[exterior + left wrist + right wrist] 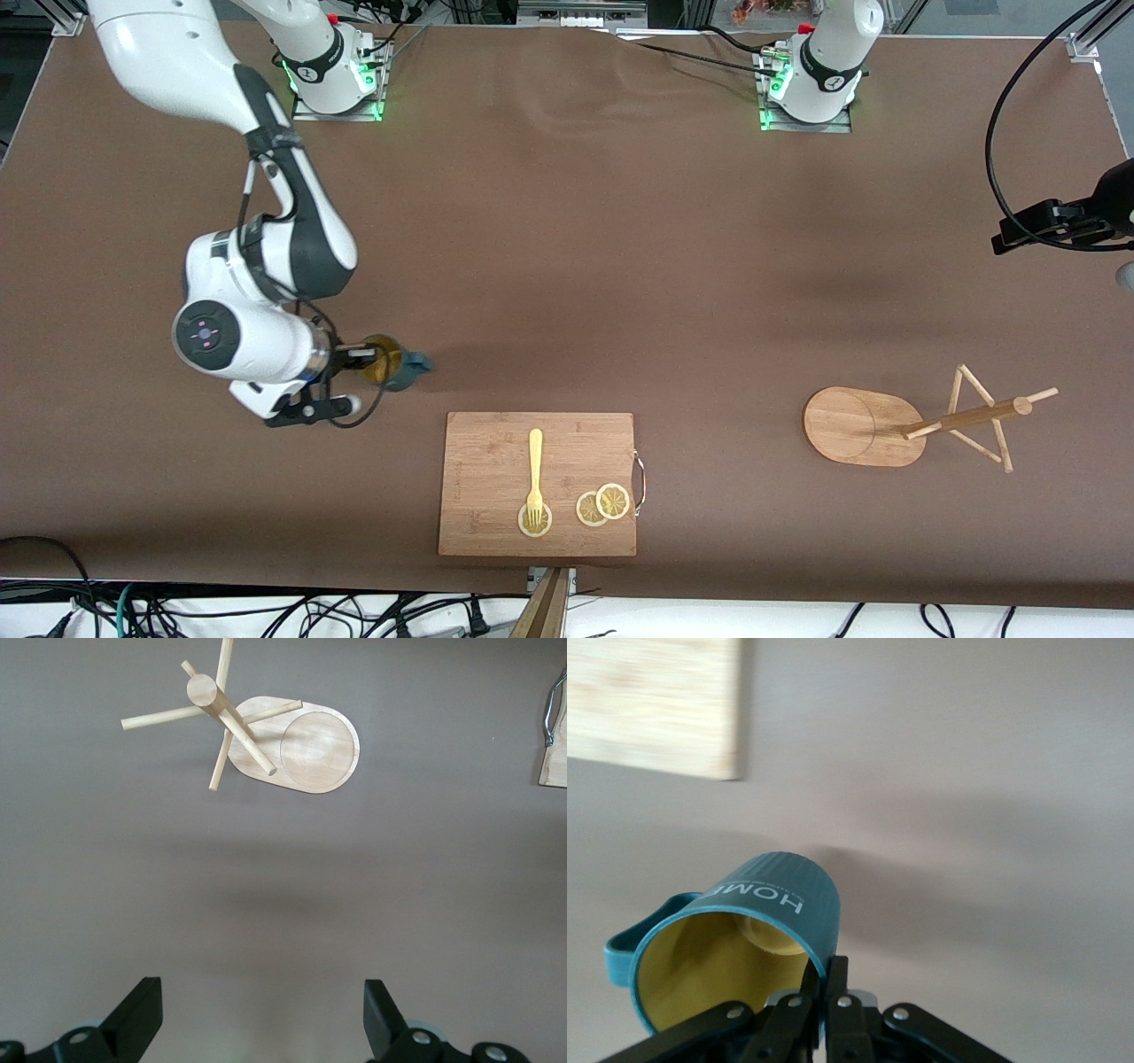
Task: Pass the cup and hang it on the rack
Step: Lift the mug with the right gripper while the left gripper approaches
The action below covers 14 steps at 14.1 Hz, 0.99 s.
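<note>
bamboo sets the tone low in the front view's frame: a rectangular cutting board (538, 484) lies at the lower centre, carrying a pale yellow fork (534, 478) whose tines rest on a lemon slice (534, 521), with two more overlapping lemon slices (603, 504) beside it near the board's metal handle (640, 481). toward the lower part of the frame at the left arm's end, the rack (865, 426) stands on its oval base with its pole and thin pegs; the left wrist view shows the same rack (306, 751) in its upper part, on brown table (567, 266).

higher in the frame, at middle left, the right gripper (370, 358) is clamped on the rim of the cup (397, 363), one finger inside the yellow interior and one outside. the right wrist view shows the cup (775, 904) tipped and off the table, its teal handle sticking out to the side and the word "home" on its ribbed wall, with a corner of the board in the upper left.

at the front view's middle right edge, the left gripper (1005, 235) waits above bare table, and its fingers (137, 1014) stand wide apart with nothing between them.
</note>
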### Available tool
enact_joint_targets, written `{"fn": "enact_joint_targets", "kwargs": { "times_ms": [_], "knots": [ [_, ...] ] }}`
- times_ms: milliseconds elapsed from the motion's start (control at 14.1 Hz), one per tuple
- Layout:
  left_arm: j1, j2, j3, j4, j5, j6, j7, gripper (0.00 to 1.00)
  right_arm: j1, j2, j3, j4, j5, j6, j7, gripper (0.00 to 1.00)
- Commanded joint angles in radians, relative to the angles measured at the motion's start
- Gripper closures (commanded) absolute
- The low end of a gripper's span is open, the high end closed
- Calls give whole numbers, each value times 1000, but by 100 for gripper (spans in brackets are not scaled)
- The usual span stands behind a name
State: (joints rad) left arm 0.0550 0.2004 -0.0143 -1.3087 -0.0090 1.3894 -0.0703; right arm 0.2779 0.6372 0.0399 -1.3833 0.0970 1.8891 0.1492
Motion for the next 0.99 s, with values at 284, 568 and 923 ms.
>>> {"fn": "enact_joint_targets", "kwargs": {
  "times_ms": [284, 568, 923],
  "knots": [
    [6, 24, -1, 28, -2, -10, 23, 0, 331, 53, 5, 105, 39, -12, 474, 100],
    [-11, 25, -10, 26, 3, -10, 24, 0, 510, 131, 2, 208, 30, 24, 593, 100],
    [-27, 27, -13, 17, 1, -20, 30, 0, 697, 284, -9, 311, -28, 139, 794, 100]
  ]
}}
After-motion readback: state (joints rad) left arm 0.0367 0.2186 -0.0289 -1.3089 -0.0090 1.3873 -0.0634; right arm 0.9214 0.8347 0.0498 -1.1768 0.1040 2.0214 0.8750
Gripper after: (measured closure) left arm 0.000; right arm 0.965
